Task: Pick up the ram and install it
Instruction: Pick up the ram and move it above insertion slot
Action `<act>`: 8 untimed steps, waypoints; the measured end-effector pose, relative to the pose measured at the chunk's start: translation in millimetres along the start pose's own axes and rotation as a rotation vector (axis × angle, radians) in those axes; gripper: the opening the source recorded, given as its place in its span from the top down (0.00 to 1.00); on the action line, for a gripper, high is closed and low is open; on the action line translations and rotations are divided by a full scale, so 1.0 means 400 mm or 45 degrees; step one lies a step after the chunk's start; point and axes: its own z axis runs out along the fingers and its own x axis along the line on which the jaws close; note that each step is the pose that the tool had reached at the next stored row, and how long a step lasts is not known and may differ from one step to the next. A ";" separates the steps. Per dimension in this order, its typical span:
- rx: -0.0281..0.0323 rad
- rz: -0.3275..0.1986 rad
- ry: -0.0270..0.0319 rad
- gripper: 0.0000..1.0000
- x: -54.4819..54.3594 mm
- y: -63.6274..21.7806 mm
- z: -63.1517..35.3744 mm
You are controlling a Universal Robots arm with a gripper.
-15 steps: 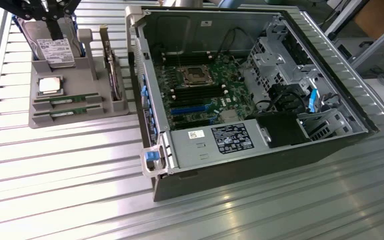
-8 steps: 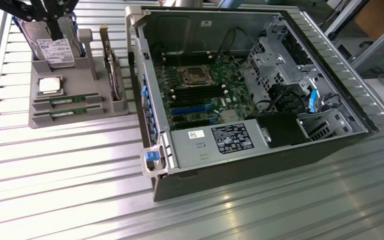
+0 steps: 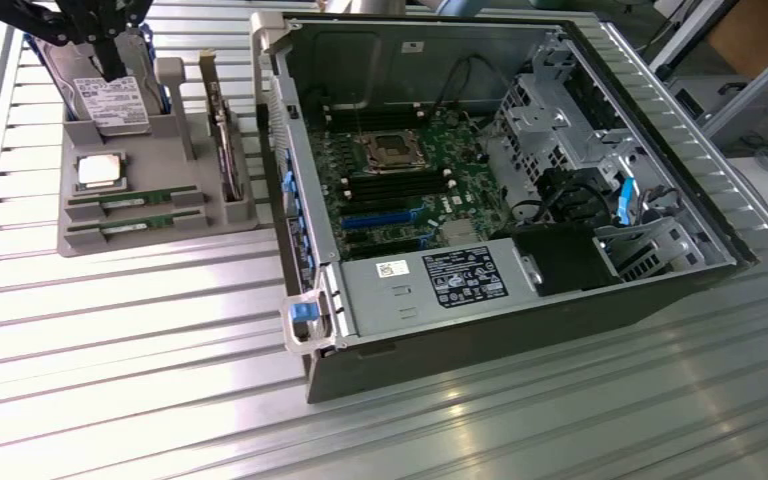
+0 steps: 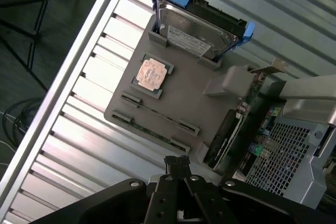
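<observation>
The gripper (image 4: 177, 160) is closed, fingertips together with nothing between them; in the exterior view it hangs over the hard drive (image 3: 107, 100) at the far end of the grey holder (image 3: 157, 155); both ram sticks (image 3: 135, 201) lie side by side in their slots at the holder's near end, just beside the processor (image 3: 99, 171); the open case (image 3: 344, 55) stands at the exterior view's right.

No text, brand or number can be read. Printed labels whose characters cannot be made out stand on the power supply (image 3: 464, 278), the hard drive (image 3: 107, 100), the ram (image 3: 137, 200) and the second ram stick (image 3: 135, 226).
</observation>
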 end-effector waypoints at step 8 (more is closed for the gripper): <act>-0.0035 -0.144 0.0064 0.90 0.000 0.000 0.000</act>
